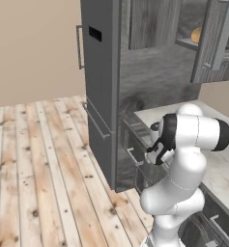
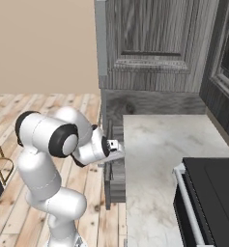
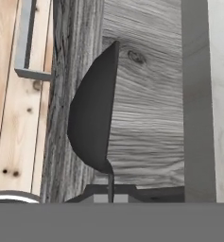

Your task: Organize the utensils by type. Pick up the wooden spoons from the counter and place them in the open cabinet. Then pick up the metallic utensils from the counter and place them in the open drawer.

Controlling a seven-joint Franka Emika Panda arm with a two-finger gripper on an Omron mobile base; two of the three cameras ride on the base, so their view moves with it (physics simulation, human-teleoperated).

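My gripper [image 3: 110,190] is shut on the thin stem of a metallic utensil [image 3: 94,123], a small spoon whose dark oval bowl points away from the hand. It hangs over the inside of the open drawer [image 3: 146,108], whose floor is grey wood grain. In the right base view the gripper [image 2: 117,147] reaches over the drawer [image 2: 117,181], which is pulled out from under the counter [image 2: 159,144]. High on the right, the cabinet [image 1: 213,43] stands open, with an orange-brown rounded piece [image 1: 197,34] on its pale shelf.
The drawer's silver bar handle [image 3: 26,42] shows above wooden floor. A tall grey unit [image 1: 101,87] stands left of the counter. A black stove [image 2: 210,193] sits at the counter's near right. Plank floor [image 1: 43,164] spreads to the left.
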